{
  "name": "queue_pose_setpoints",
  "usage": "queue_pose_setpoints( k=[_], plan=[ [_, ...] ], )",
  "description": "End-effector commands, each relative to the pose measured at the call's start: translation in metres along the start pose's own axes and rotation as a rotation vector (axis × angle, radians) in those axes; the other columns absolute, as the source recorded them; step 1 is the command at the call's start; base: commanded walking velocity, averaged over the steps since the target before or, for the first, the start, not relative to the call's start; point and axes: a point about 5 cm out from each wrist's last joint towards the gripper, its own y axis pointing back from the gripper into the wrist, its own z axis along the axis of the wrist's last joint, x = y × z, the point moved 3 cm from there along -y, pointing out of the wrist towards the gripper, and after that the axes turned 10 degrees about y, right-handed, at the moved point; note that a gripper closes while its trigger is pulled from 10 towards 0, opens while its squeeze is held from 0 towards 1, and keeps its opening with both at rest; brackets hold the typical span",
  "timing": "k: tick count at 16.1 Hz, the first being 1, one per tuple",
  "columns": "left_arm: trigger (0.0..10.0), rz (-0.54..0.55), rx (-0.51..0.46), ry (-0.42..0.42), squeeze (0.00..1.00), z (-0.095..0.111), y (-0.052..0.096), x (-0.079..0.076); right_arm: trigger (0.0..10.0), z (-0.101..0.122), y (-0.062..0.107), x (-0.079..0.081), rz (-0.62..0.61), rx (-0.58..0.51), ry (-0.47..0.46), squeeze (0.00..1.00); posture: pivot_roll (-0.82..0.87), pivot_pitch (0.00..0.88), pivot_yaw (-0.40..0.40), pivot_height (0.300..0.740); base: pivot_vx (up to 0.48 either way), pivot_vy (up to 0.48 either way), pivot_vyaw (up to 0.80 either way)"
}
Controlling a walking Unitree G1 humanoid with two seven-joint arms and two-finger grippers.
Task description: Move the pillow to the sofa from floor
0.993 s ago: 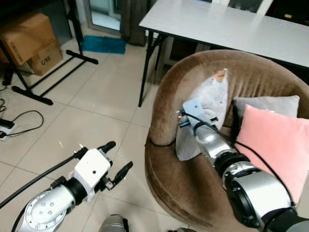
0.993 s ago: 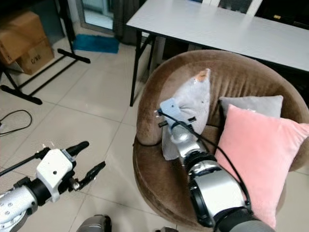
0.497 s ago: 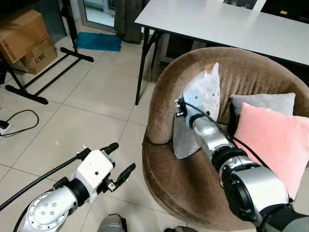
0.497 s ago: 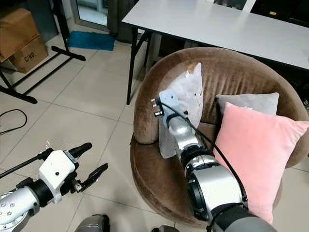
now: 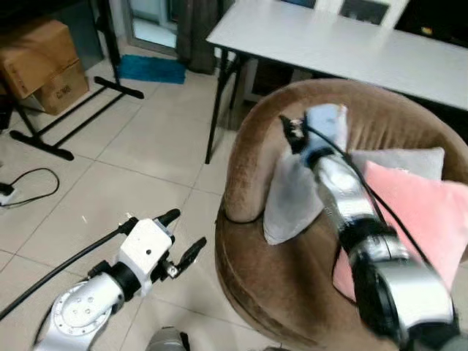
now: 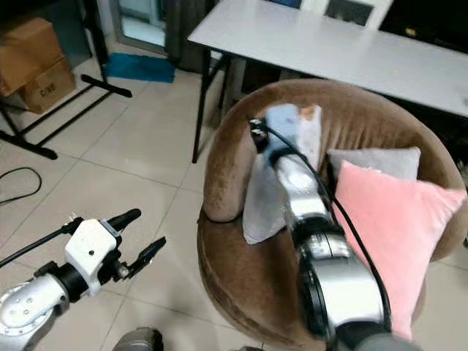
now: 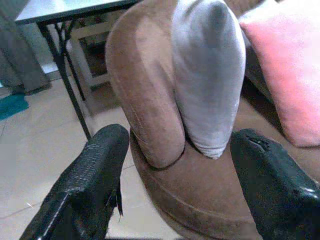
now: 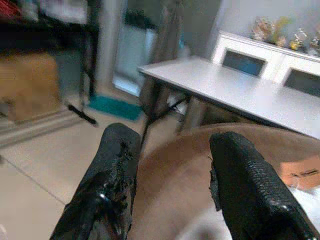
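Tile flooring (image 5: 146,146) in a pale beige covered the room in the left eye view, with a white tabletop (image 5: 344,44) on black legs behind a round brown sofa (image 5: 248,168). A cardboard box (image 5: 44,62), a black stand base (image 5: 73,110) and a teal mat (image 5: 153,68) lay further back on the robot's left. The grey pillow (image 5: 292,194) stood on the sofa seat, leaning against the inner left wall, long axis near upright, lower end on the cushion. A pink cushion (image 5: 420,216) and a second grey cushion (image 5: 402,161) sat on the right side. The right arm hid the pillow's upper part, and motion blur smeared the forearm.

In the right eye view the left end effector (image 6: 139,234) hovered over the floor, fingers apart.

In the left wrist view both black fingers (image 7: 95,170) stood well apart, framing the sofa and the upright pillow (image 7: 210,80).

In the right wrist view the right end effector (image 8: 170,185) was spread, clamped on nothing, above the sofa rim. A white patch with an orange label (image 8: 300,172) at the frame edge was cut off and too blurred to identify.
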Motion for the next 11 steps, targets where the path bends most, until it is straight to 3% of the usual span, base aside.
queue_pose_setpoints(
  k=[1,2,4,5,6,7,10,11],
  plan=[
    [10.0,0.005,-0.024,0.017,0.00,0.000,-0.005,-0.003,10.0,-0.008,0.022,-0.018,-0.051,-0.013,-0.043,1.00,0.12,0.000,-0.118,0.740,0.000,0.000,0.00],
    [10.0,0.018,-0.026,0.017,0.00,0.000,-0.007,-0.003,10.0,-0.011,0.031,-0.021,-0.070,-0.009,-0.053,1.00,0.11,0.000,-0.115,0.740,0.000,0.000,0.00],
    [10.0,0.095,-0.056,0.034,0.00,-0.002,-0.012,0.002,10.0,-0.012,0.072,-0.021,-0.115,-0.014,-0.105,1.00,0.08,0.000,-0.081,0.740,0.000,0.000,0.00],
    [10.0,0.136,-0.064,0.039,0.00,-0.002,-0.014,0.004,10.0,-0.017,0.093,-0.019,-0.150,0.024,-0.118,0.93,0.06,0.000,-0.067,0.740,0.000,0.000,0.00],
    [10.0,0.148,-0.066,0.038,0.00,-0.002,-0.015,0.004,10.0,-0.018,0.099,-0.017,-0.159,0.038,-0.130,0.93,0.06,0.000,-0.067,0.740,0.000,0.000,0.00],
    [10.0,0.170,-0.065,0.033,0.00,-0.004,-0.018,0.003,10.0,-0.026,0.117,-0.011,-0.184,0.088,-0.135,0.00,0.04,0.000,-0.045,0.740,0.000,0.000,-0.80],
    [10.0,0.256,-0.079,0.034,0.00,-0.007,-0.027,0.008,10.0,-0.031,0.148,-0.005,-0.254,0.181,-0.127,0.00,0.02,0.000,-0.024,0.740,0.000,0.000,-0.80],
    [10.0,0.256,-0.079,0.034,0.00,-0.007,-0.027,0.008,10.0,-0.031,0.148,-0.005,-0.254,0.181,-0.127,0.00,0.02,0.000,-0.024,0.740,0.000,0.000,-0.80]
  ],
)
